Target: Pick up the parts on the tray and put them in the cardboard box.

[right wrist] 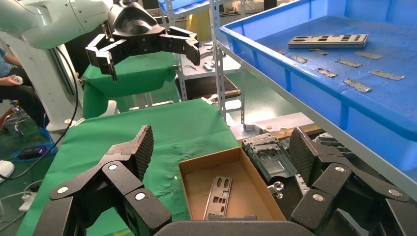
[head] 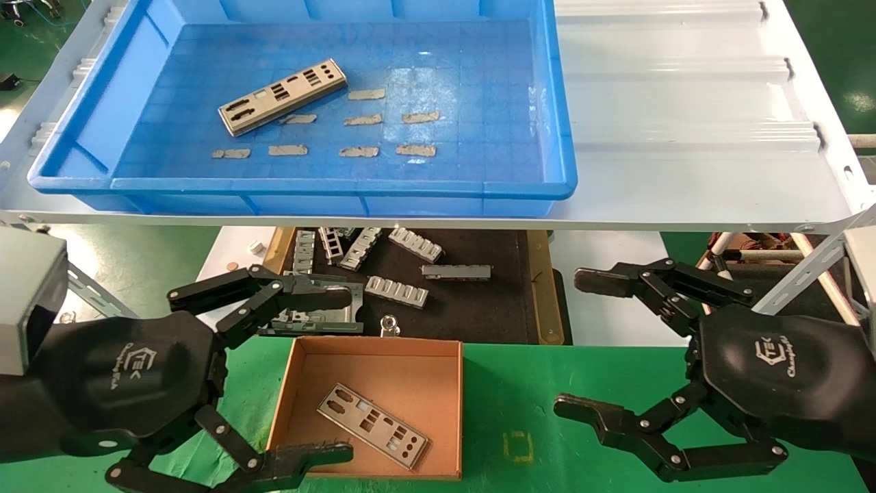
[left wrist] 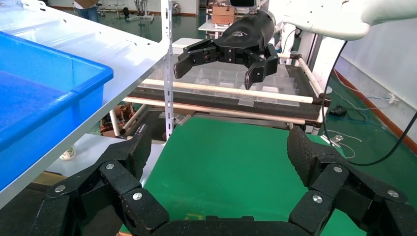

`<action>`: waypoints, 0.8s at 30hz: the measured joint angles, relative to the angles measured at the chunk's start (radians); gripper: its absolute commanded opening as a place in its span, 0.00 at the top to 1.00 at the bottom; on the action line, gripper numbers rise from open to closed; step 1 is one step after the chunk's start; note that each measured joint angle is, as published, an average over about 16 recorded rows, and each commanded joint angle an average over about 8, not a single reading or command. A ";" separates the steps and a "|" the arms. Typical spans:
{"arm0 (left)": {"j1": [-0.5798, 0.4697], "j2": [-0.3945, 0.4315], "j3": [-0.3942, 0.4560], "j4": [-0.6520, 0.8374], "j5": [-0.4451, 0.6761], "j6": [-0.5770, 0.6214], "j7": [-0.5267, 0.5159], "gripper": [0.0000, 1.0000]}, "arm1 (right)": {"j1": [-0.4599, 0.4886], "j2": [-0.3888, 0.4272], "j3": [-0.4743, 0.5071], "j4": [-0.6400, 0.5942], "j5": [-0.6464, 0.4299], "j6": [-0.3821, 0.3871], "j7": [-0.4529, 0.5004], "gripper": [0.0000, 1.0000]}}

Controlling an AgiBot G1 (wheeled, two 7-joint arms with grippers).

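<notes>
Both black grippers wide open and empty above the green table, one silver plate boxed, one left in the tray.

Left gripper (head: 327, 373) spread wide at near left, holding nothing, lower fingertip over the near-left corner of the small, shallow brown cardboard box (head: 457, 411). Right gripper (head: 582, 348) equally agape and empty at near right, well apart from the box. One thin silver metal plate with cut-outs (head: 373, 426) flat on the box floor; another (head: 282, 96) lying diagonally in the far left part of the large bright blue plastic tray (head: 342, 188) on the white shelf (head: 684, 137), beside short grey tape strips (head: 359, 151). Grey ribbed metal brackets (head: 397, 291) scattered on the dark mat (head: 479, 301) below the shelf, beyond the box.
</notes>
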 measured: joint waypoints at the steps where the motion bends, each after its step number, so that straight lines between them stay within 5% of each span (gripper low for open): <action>1: 0.000 0.000 0.001 0.000 0.000 0.000 0.000 0.00 | 0.000 0.000 0.000 0.000 0.000 0.000 0.000 0.00; 24: -0.002 0.002 0.006 0.002 0.004 -0.005 0.002 0.00 | 0.000 0.000 0.000 0.000 0.000 0.000 0.000 0.00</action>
